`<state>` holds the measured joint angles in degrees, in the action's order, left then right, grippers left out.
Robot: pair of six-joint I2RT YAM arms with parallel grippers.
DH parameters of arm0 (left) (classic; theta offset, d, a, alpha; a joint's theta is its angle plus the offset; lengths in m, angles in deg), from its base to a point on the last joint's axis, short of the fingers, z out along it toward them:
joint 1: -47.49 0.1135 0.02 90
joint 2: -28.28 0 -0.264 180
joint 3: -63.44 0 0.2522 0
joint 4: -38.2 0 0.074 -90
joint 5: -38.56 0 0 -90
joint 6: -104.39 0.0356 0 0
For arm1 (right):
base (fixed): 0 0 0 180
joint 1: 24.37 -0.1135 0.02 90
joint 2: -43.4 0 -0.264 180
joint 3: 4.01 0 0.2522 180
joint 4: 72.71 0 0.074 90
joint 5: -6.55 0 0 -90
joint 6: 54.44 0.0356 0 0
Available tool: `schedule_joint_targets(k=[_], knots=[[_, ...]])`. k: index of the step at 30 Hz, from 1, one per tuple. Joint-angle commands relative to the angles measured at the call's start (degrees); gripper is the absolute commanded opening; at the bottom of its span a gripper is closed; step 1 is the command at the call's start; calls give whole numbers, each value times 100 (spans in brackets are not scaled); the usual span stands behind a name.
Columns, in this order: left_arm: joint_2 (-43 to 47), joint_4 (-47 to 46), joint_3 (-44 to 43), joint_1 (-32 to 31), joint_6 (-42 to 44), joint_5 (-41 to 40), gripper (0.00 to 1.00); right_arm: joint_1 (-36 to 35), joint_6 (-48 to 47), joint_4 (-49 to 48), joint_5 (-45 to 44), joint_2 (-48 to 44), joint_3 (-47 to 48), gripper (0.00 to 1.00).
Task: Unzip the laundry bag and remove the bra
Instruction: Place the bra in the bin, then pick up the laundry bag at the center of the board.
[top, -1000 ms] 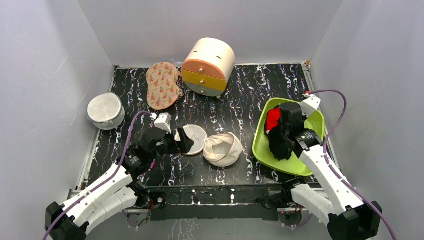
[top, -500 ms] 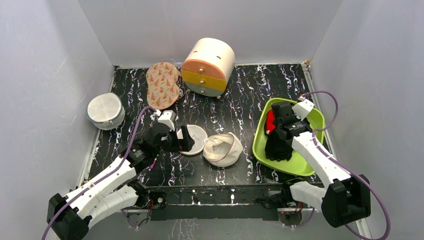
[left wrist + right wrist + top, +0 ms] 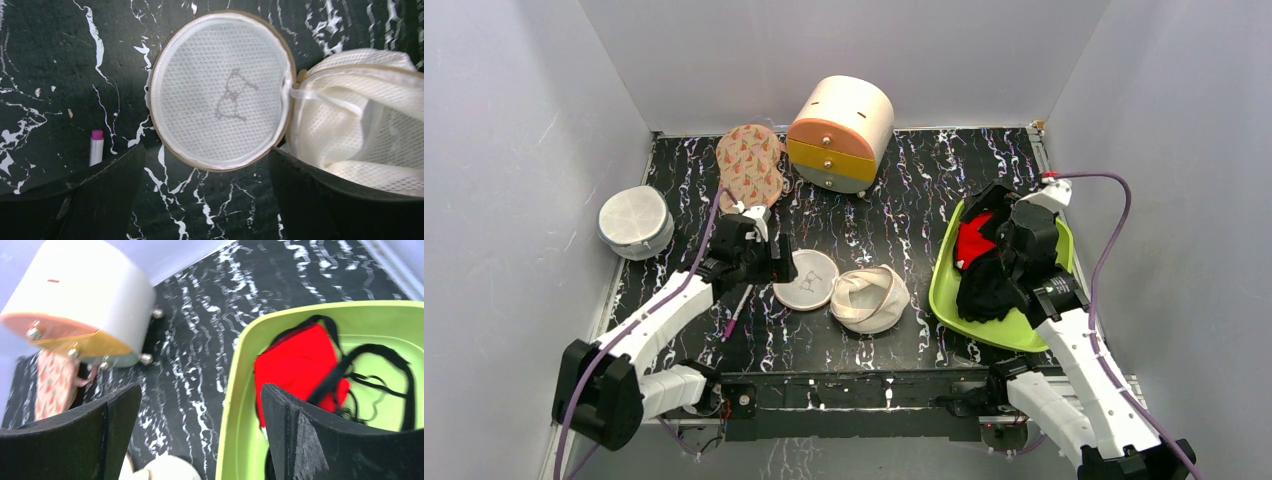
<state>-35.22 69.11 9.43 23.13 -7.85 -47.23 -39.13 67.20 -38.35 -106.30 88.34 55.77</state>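
Black marbled table (image 3: pixel 894 190), walled on three sides. At the back: a cream drum drawer box (image 3: pixel 841 133), standing upright. A carrot-print pad (image 3: pixel 749 170) lies just left of it, touching or not is unclear. A white round mesh case (image 3: pixel 635 221) sits at the left edge, well apart from the rest.

Green tray (image 3: pixel 946 295) on the right, laundry bag (image 3: pixel 869 298) mid-table, unzipped. Its round lid flap (image 3: pixel 220 90) lies flat on the table to the left of the pouch. Bra (image 3: pixel 300 365) is out of the bag and in the tray, red with black straps spilling over the tray floor. A pink-tipped pen (image 3: pixel 96 146) lies on the table, left of the lid.

Left gripper (image 3: pixel 207 200): fingers spread wide, nothing held, hanging over the lid flap. The flap sits in the gap just ahead of them. The pouch runs behind the right-hand finger.

Right gripper (image 3: pixel 200 440): fingers spread wide, nothing between them, above the tray's left rim. The bra lies just past the right-hand finger, contact not discernible.
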Motion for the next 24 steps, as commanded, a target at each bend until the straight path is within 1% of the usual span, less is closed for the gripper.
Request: schedule_joint_targets(k=[1,4,5,7,8,11,13,17,19,20,24], knots=[[-453,-72,-86,168,597,603,86,18,-501,-586,1396,166,231,88],[-765,-146,-152,168,825,490,71,18,-452,-438,1755,420,300,88],[-835,-207,-160,164,891,509,63,18,-425,-424,1856,499,310,88],[-982,-356,-185,161,1036,524,52,23,-347,-479,2036,559,292,88],[-1056,-370,-209,152,1100,437,50,19,-306,-524,2106,567,267,88],[-1264,-274,-353,134,1293,-1,47,22,-234,-643,2208,560,228,88],[-1410,-217,-449,133,1431,-208,48,22,-235,-667,2225,549,219,88],[-1721,-289,-567,125,1521,-380,61,18,-246,-670,2239,561,189,88],[-1863,-462,-604,125,1527,-279,64,19,-232,-671,2250,559,160,88],[-1944,-524,-627,127,1523,-230,64,18,-219,-678,2269,557,149,89],[-2381,-641,-730,125,1536,-301,54,17,-172,-689,2324,554,96,89]])
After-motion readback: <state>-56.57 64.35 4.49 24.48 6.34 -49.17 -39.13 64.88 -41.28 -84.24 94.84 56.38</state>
